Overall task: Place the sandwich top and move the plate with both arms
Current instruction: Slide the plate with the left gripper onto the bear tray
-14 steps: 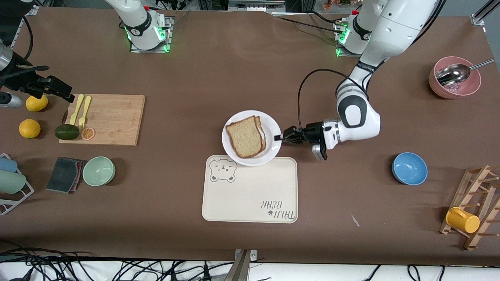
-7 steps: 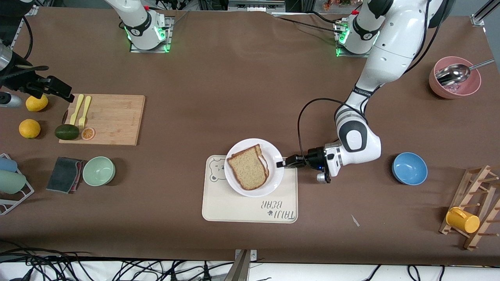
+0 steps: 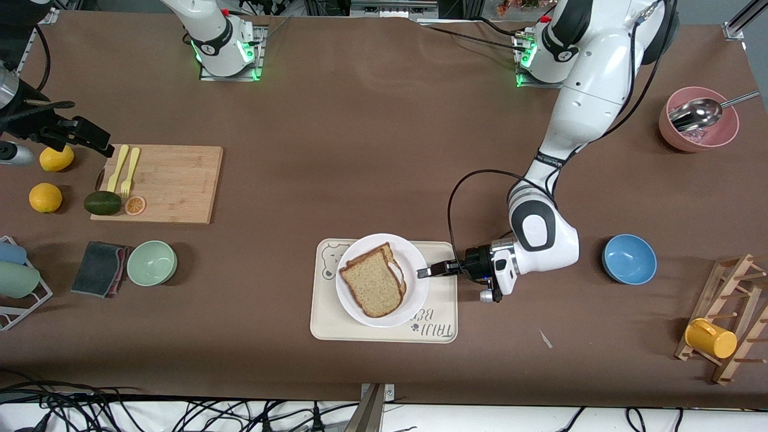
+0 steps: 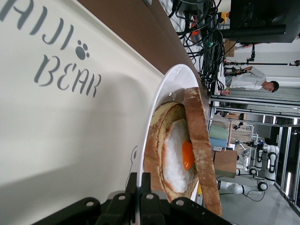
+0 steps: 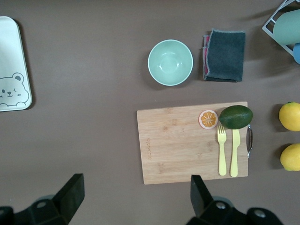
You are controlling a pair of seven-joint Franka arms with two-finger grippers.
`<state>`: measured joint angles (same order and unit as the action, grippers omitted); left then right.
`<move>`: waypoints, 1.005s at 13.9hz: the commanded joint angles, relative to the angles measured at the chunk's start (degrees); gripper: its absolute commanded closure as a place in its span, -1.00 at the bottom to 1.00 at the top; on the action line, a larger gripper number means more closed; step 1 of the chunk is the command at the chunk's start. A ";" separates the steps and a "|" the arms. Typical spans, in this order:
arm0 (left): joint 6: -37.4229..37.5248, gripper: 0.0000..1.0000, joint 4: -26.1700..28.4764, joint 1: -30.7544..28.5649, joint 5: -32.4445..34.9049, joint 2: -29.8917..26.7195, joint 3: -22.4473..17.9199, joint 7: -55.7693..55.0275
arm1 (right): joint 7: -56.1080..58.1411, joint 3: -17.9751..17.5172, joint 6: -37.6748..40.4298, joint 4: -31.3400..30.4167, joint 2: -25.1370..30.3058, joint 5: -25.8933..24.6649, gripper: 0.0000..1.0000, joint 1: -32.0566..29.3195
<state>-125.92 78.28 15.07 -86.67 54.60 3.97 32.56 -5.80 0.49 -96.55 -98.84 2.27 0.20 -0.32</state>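
The table (image 3: 360,132) carries the cream tray (image 3: 441,300), and since a second ago the plate (image 3: 414,288) has travelled from the bare brown surface just off the tray's 12 o'clock edge onto the tray itself. It now covers part of the bear drawing (image 3: 327,264). By my reading the move is almost finished — only setting down and letting go remain.

The left arm (image 3: 576,120) reaches in low from its base. Its left claw (image 3: 427,273) is clamped on the plate's rim at the plate's 3 o'clock in the front view. The left wrist view shows the rim between the shut fingers.

The sandwich top (image 3: 373,282) lies on the plate, over the egg slice (image 4: 180,154), slightly askew so the lower crust peeks out.

The right claw (image 5: 133,199) hangs spread and empty over the table near the cutting board (image 3: 174,183), waiting, though the task names both arms.

Room: the plate's rim at 12 o'clock slightly overhangs the tray's edge, while toward 6 o'clock some tray stays bare down to the lettering. The blue bowl (image 3: 629,259) sits well apart, toward the left arm's end.
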 commanded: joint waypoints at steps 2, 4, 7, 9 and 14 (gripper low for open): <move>-1.69 1.00 -6.38 1.45 1.24 3.66 -0.81 -4.17 | -0.27 0.12 0.66 -0.39 0.90 0.86 -1.00 -0.12; -2.14 1.00 -6.65 1.89 1.16 4.63 -1.69 -4.08 | -0.27 0.21 0.66 -0.39 0.90 0.86 -1.00 -0.12; -2.23 1.00 -6.82 1.89 1.16 5.60 -1.69 -3.73 | -0.27 0.21 0.66 -0.39 0.90 0.86 -1.00 -0.12; -3.71 1.00 -7.00 2.24 0.98 6.21 -1.69 -3.47 | -0.27 0.21 0.66 -0.39 0.90 0.86 -1.00 -0.12; -4.16 0.88 -7.79 2.69 0.98 6.92 -1.69 -3.38 | -0.27 0.21 0.66 -0.39 0.90 0.86 -1.00 -0.12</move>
<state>-129.97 73.30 17.26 -86.67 60.28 2.63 30.50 -5.80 0.56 -96.39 -98.84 2.27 0.20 -0.35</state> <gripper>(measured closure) 0.956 0.000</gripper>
